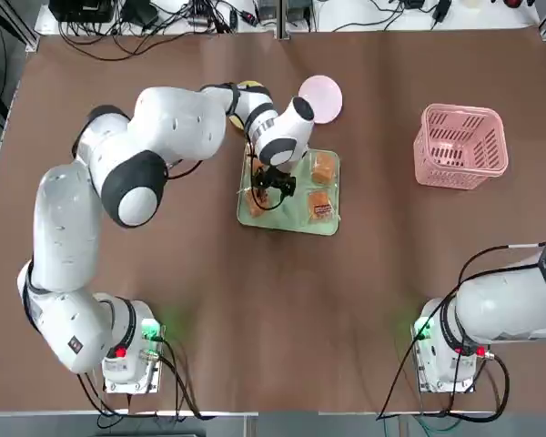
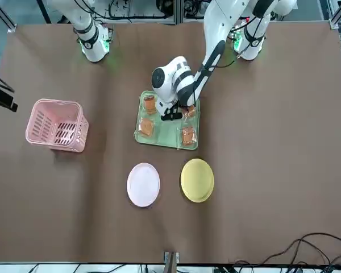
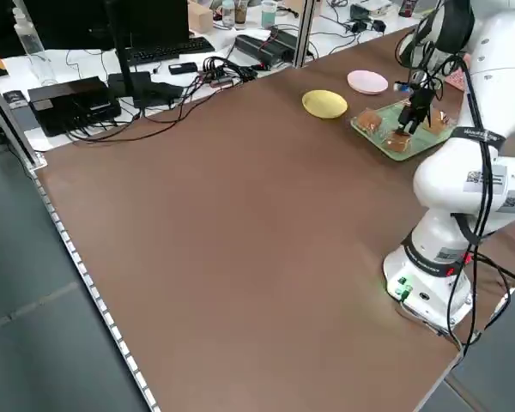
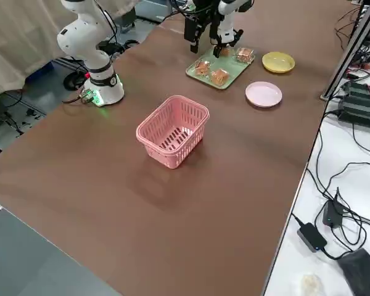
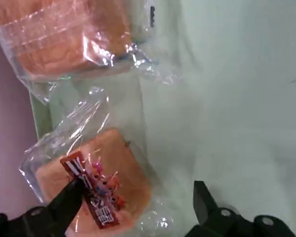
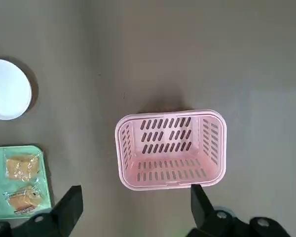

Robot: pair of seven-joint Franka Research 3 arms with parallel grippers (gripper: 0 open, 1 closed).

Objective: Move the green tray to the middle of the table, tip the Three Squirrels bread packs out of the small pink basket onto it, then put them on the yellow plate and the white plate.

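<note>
The green tray [image 1: 296, 224] lies mid-table with several Three Squirrels bread packs [image 1: 323, 168] on it. My left gripper [image 1: 271, 188] hangs low over the tray, open. In the left wrist view one pack [image 5: 96, 185] lies between its fingertips [image 5: 66, 200], close to one of them, and another pack [image 5: 74, 34] lies farther off. The small pink basket [image 1: 461, 146] stands upright and empty to the right. The white plate [image 1: 320, 98] sits beyond the tray. The yellow plate [image 2: 197, 180] is beside it, partly hidden by the arm from above. My right gripper [image 6: 134, 207] is open, high above the basket [image 6: 170, 148].
Cables and equipment line the far table edge [image 1: 164, 23]. Both arm bases [image 1: 127, 350] stand at the near edge. Bare brown tabletop [image 1: 373, 273] lies between the tray and the bases.
</note>
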